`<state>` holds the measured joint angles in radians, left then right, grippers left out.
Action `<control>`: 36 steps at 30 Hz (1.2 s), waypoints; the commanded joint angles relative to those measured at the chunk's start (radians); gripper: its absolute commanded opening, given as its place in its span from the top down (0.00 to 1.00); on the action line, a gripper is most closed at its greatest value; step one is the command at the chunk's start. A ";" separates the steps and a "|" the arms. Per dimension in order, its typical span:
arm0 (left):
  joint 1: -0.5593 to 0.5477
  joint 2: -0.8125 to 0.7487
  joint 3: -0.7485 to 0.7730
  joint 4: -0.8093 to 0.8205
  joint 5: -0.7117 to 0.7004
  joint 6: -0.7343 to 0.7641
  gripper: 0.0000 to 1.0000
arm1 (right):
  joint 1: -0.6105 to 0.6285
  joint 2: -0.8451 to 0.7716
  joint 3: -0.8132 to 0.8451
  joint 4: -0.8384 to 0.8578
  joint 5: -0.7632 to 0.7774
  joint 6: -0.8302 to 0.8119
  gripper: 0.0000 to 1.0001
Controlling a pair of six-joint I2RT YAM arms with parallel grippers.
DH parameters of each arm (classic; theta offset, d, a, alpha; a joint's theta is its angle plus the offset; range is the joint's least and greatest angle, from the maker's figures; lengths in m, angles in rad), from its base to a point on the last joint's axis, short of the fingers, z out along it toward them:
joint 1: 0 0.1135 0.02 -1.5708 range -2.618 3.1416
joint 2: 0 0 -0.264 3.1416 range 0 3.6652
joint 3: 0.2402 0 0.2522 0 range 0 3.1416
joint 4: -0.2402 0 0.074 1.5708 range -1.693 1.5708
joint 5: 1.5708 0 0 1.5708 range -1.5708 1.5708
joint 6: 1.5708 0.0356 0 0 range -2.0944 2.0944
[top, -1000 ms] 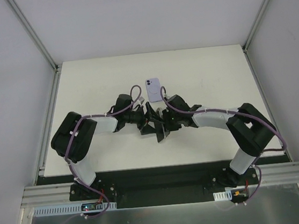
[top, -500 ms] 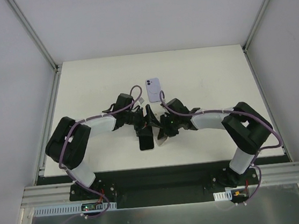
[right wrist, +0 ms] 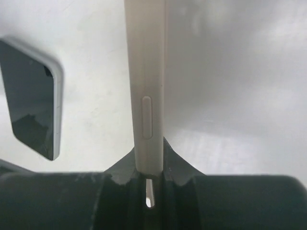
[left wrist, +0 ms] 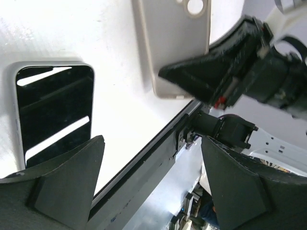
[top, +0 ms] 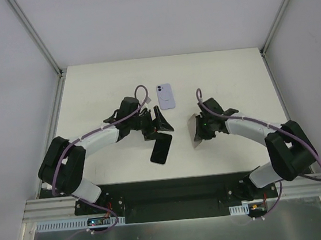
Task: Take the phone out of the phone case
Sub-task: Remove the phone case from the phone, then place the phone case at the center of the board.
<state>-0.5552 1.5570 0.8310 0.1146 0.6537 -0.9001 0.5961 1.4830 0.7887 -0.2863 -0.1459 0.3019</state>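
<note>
1. The lilac handset (top: 165, 96) lies back up toward the rear middle of the desk (top: 231, 83). It shows a camera block and a ring mark, and any lettering on it is too small to read.
2. The phone (top: 161, 149) is out of its case. It lies flat on the desk with its dark screen up, slanted, with its lower end toward the near edge.
3. The left hand (top: 161, 124) is released, its 2 fingers spread wide just behind the phone's far end. From above I cannot tell whether a fingertip touches the phone.
4. The right hand (top: 203, 128) is clenched on one end of the beige phone case (top: 196, 130). The case is empty and stands on edge, and the right wrist view shows 1 moulded side button along its rim.
5. A strip of bare desk separates the phone from the case. More bare desk shows at the far left, the far right and both rear corners.
6. 1 second ago both hands met at the desk's middle with the phone and case between them. Now they are apart, the phone lies on the desk and the case has gone right. The lilac handset has not moved.
</note>
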 commanded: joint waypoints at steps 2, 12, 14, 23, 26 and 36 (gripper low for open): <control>0.011 -0.127 0.003 0.000 -0.020 0.021 0.19 | -0.198 -0.075 -0.008 -0.070 -0.030 -0.104 0.99; 0.130 -0.187 -0.056 -0.004 0.050 0.017 0.18 | -0.669 0.046 0.165 -0.042 -0.224 -0.196 0.98; 0.161 -0.199 -0.073 -0.012 0.058 0.015 0.19 | -0.709 0.107 0.196 -0.039 -0.259 -0.196 0.84; 0.235 -0.293 -0.059 -0.150 0.038 0.082 0.17 | -0.762 0.025 0.210 -0.091 -0.045 -0.198 0.04; 0.241 -0.298 -0.044 -0.168 0.034 0.095 0.17 | -0.707 -0.050 0.224 -0.132 0.070 -0.213 0.04; 0.241 -0.294 -0.041 -0.181 0.024 0.086 0.17 | -0.267 0.068 0.456 -0.238 0.226 -0.210 0.04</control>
<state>-0.3191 1.2778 0.7643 -0.0555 0.6788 -0.8295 0.1730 1.4490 1.1069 -0.4564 0.0341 0.0937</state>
